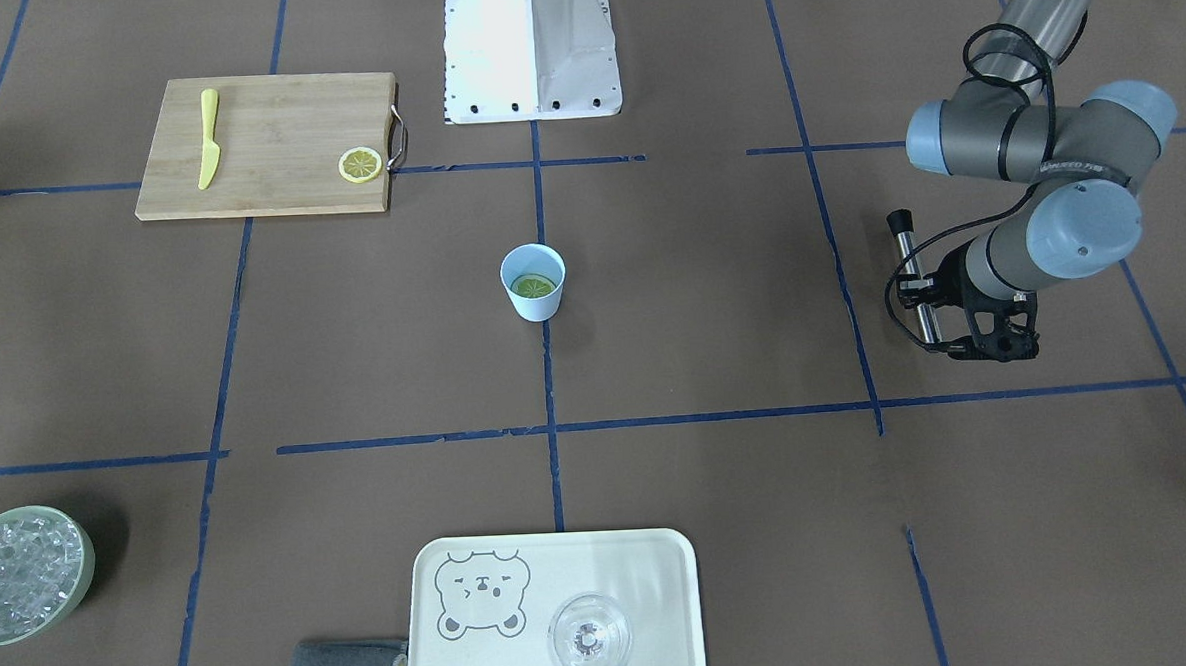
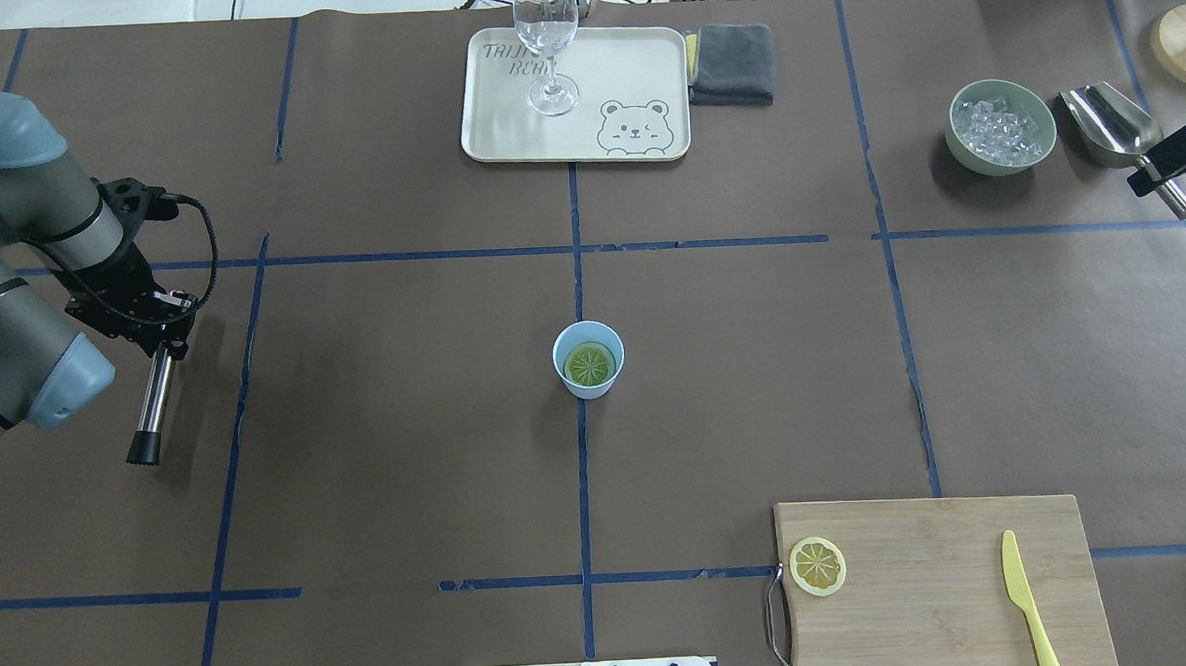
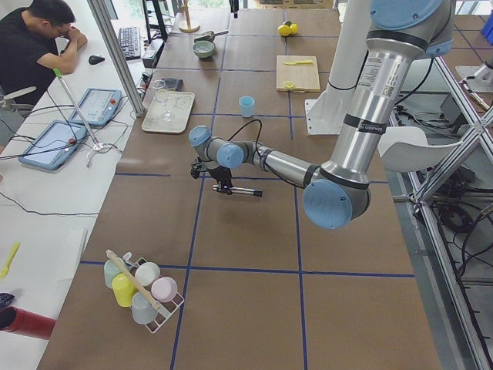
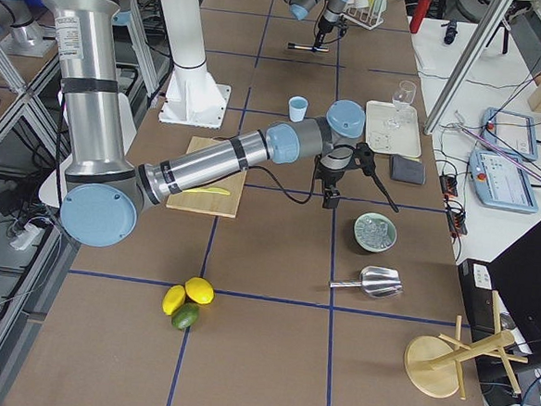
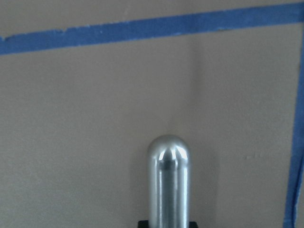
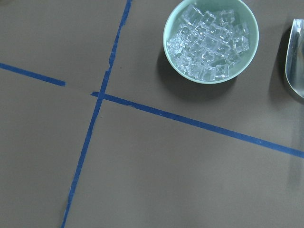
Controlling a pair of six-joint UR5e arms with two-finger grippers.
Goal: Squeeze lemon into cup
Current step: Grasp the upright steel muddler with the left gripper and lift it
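Robotics lab: big table (image 2: 408,461) w/ brown paper & blue tape grid (image 2: 574,274), 2 industrial robot arms (image 3: 362,116), teach pendants (image 3: 96,106) + cables on side desk (image 3: 46,200), person (image 3: 31,38) seated there.

Brown table (image 2: 357,433) — cup (image 1: 535,307), board (image 2: 925,599), tray (image 2: 504,127), bowl (image 2: 1002,165)

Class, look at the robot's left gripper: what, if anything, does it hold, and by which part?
The left gripper holds a polished steel rod with a black cap, clamped near its plain rounded end, opposite the capped end.

Lime (image 1: 533,287) in cup (image 1: 535,309), mid-table; slice (image 1: 359,165), knife (image 1: 208,138) on board (image 1: 284,136); glass (image 1: 589,637) on tray (image 1: 603,563).
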